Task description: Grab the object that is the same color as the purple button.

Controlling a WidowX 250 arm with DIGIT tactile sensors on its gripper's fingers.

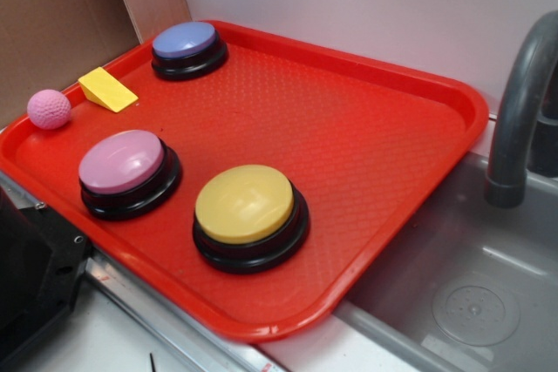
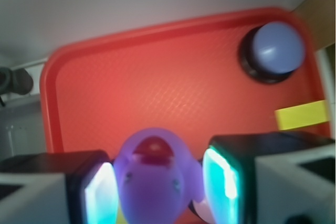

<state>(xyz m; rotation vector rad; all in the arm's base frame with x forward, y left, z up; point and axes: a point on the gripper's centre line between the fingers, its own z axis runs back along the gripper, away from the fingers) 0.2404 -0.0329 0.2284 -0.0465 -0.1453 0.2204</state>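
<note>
Red tray [image 1: 392, 163] carrying pink-topped button [image 1: 122, 163] beside yellow-topped button [image 1: 246, 205], yellow wedge [image 1: 106, 90] and pink dimpled ball [image 1: 49, 109] at far-left rim, grey faucet [image 1: 519, 119] over sink [image 1: 471, 285] alongside.

Ext cam high, oblique; wrist cam close, downward; both see tray [image 1: 418, 84].

Claw [image 2: 157, 190], black and white blocky fingers [image 2: 47, 187], glowing cyan pads [image 2: 220, 179]
</note>
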